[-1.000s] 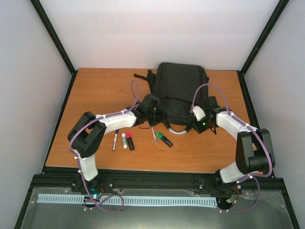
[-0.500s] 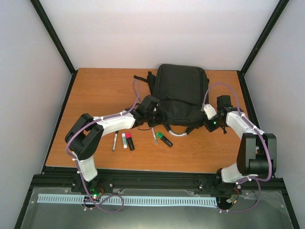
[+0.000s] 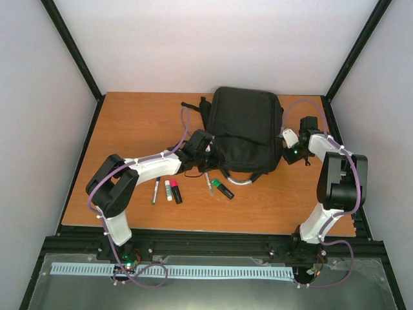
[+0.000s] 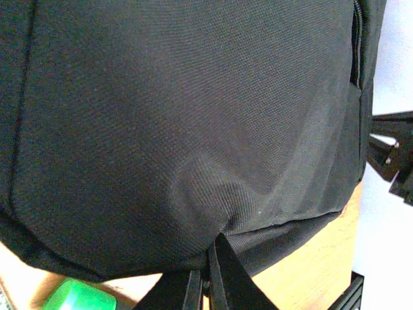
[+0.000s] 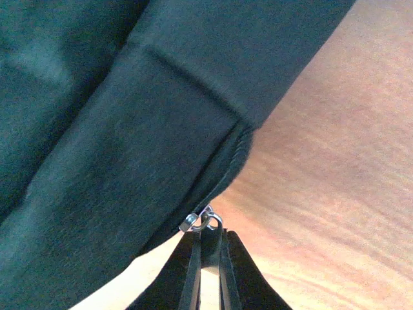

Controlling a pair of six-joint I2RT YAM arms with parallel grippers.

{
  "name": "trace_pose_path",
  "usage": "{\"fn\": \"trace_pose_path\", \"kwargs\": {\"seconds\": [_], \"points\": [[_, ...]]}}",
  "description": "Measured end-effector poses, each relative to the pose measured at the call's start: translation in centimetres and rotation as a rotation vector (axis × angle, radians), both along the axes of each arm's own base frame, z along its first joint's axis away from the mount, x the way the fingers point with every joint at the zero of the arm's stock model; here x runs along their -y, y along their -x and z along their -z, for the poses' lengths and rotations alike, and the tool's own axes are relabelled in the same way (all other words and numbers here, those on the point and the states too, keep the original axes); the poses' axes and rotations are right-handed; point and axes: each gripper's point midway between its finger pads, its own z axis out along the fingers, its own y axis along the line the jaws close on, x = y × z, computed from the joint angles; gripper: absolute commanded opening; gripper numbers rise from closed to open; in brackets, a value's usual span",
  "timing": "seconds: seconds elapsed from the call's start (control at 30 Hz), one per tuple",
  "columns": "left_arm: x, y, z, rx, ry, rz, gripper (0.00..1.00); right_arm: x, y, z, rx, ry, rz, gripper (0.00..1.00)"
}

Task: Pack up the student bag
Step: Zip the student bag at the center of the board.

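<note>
Right end effector (image 5: 205, 237), clamped on zip pull (image 5: 201, 221), was carried rearward along student bag (image 3: 245, 129); fabric (image 4: 193, 161) pinched by left end effector (image 4: 208, 258). Risk: zip jams, pull lost.

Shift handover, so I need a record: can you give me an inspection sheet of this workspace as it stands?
Surface: orange-brown wooden tabletop, no spills seen.
Job's things: large black soft fabric backpack lying flat at the far middle, grey-silver handle loop toward the arms.
Clutter: loose pens and markers in front of the backpack, among them a green-and-black highlighter.
Grippers: left gripper jaws shut, pinching the backpack's fabric; right gripper jaws shut on a small silver zip-pull ring.
Cables: purple cables loop above each arm; no snag seen.
Surroundings: white walls, black frame posts, pale-blue slotted strip below the near edge.
</note>
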Motion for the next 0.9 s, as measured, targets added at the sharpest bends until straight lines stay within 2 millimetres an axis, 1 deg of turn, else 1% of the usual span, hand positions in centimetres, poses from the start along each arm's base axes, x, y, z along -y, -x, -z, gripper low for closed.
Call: {"fn": "trace_pose_path", "kwargs": {"seconds": [0.17,0.3,0.5,0.6,0.63,0.67,0.73,0.83,0.9], "points": [[0.1,0.2,-0.1,0.005,0.003,0.026,0.01,0.8,-2.1,0.2,0.021,0.01,0.014,0.03],[0.2,0.3,-0.1,0.011,0.003,0.046,0.01,0.9,-3.1,0.7,0.017,0.008,0.018,0.03],[0.3,0.4,-0.1,0.026,-0.001,0.07,0.01,1.0,-3.6,1.3,0.004,0.003,0.026,0.03],[0.4,0.5,-0.2,0.032,-0.002,0.084,0.01,1.0,-3.6,1.2,0.005,-0.001,0.037,0.07],[0.4,0.5,-0.2,0.034,-0.002,0.089,0.04,1.0,-3.6,1.2,0.005,-0.003,0.041,0.1],[0.4,0.6,-0.2,0.036,-0.003,0.094,0.08,1.0,-3.7,1.2,0.005,-0.005,0.044,0.13],[0.4,0.7,-0.1,0.04,-0.008,0.114,0.19,1.3,-4.0,1.1,0.017,-0.002,0.058,0.24],[0.5,1.2,-0.2,0.045,-0.019,0.162,0.4,2.2,-4.4,0.3,0.048,-0.002,0.097,0.39],[0.6,1.6,-0.5,0.054,-0.022,0.199,0.52,2.6,-4.5,-1.2,0.083,-0.01,0.129,0.45]]}}
